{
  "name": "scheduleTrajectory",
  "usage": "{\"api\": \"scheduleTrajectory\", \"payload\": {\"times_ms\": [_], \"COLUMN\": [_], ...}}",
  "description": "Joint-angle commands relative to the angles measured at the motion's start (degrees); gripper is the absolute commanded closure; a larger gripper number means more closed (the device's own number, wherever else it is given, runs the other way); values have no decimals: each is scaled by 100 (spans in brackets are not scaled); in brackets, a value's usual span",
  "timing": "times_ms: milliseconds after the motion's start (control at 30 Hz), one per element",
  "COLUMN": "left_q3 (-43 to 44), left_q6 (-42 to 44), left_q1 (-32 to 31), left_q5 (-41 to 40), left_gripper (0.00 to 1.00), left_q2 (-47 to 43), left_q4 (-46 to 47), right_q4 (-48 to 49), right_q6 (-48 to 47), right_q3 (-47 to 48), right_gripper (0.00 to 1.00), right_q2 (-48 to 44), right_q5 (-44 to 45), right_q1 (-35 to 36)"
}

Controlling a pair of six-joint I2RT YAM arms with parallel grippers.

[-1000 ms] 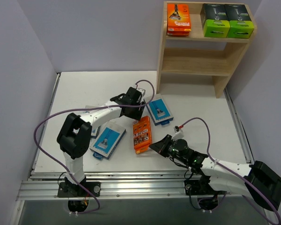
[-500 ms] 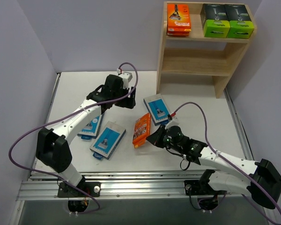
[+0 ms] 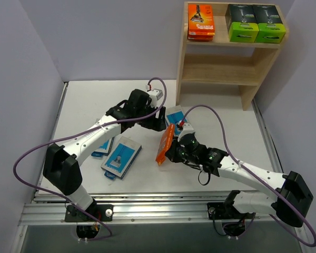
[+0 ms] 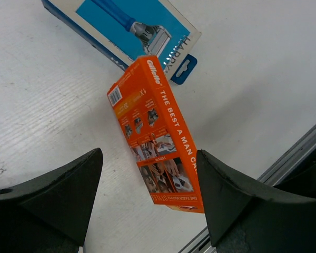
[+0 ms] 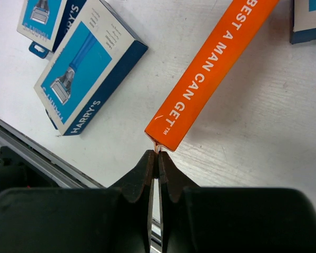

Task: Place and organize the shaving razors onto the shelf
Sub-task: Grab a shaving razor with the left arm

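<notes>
An orange razor pack (image 3: 164,145) is held tilted in the air above mid-table. My right gripper (image 3: 169,154) is shut on the thin tab at its near end, as the right wrist view (image 5: 157,154) shows, with the pack's side (image 5: 210,68) stretching away. My left gripper (image 3: 160,120) is open just above the pack's far end; the pack (image 4: 155,132) shows between its fingers (image 4: 58,195) without touching them. The wooden shelf (image 3: 221,74) at the back right holds stacked orange packs (image 3: 201,22) and two black-and-green boxes (image 3: 255,23) on its top tier.
Three light-blue cards lie on the table: one (image 3: 121,156) at front left, one (image 3: 101,143) partly under the left arm, one (image 3: 177,120) beside the left gripper. The shelf's lower tier (image 3: 216,66) holds nothing. Metal rails (image 3: 147,203) run along the near edge.
The right gripper closed on the orange pack and lifted it off the table, tilting it. The left arm rose to just above the pack.
</notes>
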Motion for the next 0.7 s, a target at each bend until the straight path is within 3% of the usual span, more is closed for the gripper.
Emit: {"api": "scheduleTrajectory", "payload": {"times_ms": [0,300,667], "left_q3": [97,132,80], "left_q6": [-177,-1,-212], "left_q1": [-54,-502,-511], "left_q5": [459,257,90], "left_gripper": [19,19,21], "left_q2": [134,371,899], "left_q4": [210,52,43], "right_q4": [-48,49,409], "right_q6": [-386,-518,-422], "right_q3": [248,345,161], "right_gripper": [100,100,100], "right_q2": [40,339,339], "right_q5": [-18,-194,-106], "right_q1": [65,188,355]}}
